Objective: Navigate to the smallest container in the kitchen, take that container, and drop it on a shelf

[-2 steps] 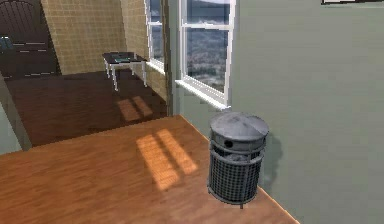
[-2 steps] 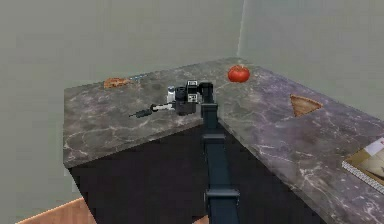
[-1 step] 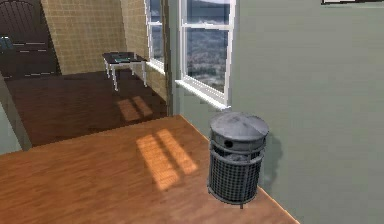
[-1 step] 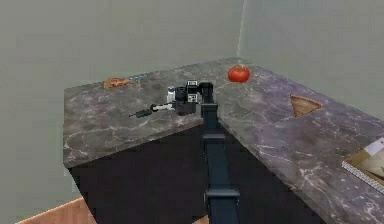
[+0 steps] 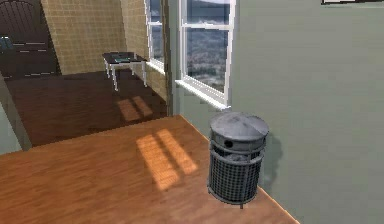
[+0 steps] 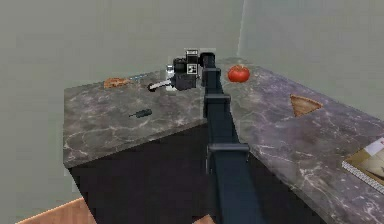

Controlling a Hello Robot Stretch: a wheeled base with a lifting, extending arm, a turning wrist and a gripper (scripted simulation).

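Note:
In the arm side view the dark arm bar reaches up over a dark marbled counter point(image 6: 120, 125). At its far end are the white marker squares, and left of them is the gripper point(image 6: 160, 86), low above the countertop near the back wall. A small pale shape lies right by the fingers, so I cannot tell whether the gripper holds anything. On the counter in front of the gripper lies a small dark object point(image 6: 143, 113).
The counter also carries a red tomato point(image 6: 237, 73), a wedge-shaped slice point(image 6: 305, 104), another slice point(image 6: 117, 82) and a pale flat item point(image 6: 371, 160). In the forward view a grey mesh bin point(image 5: 238, 158) stands by the wall under a window point(image 5: 205, 45). Wooden floor leads to a small table point(image 5: 125, 62) and a dark door point(image 5: 25, 45).

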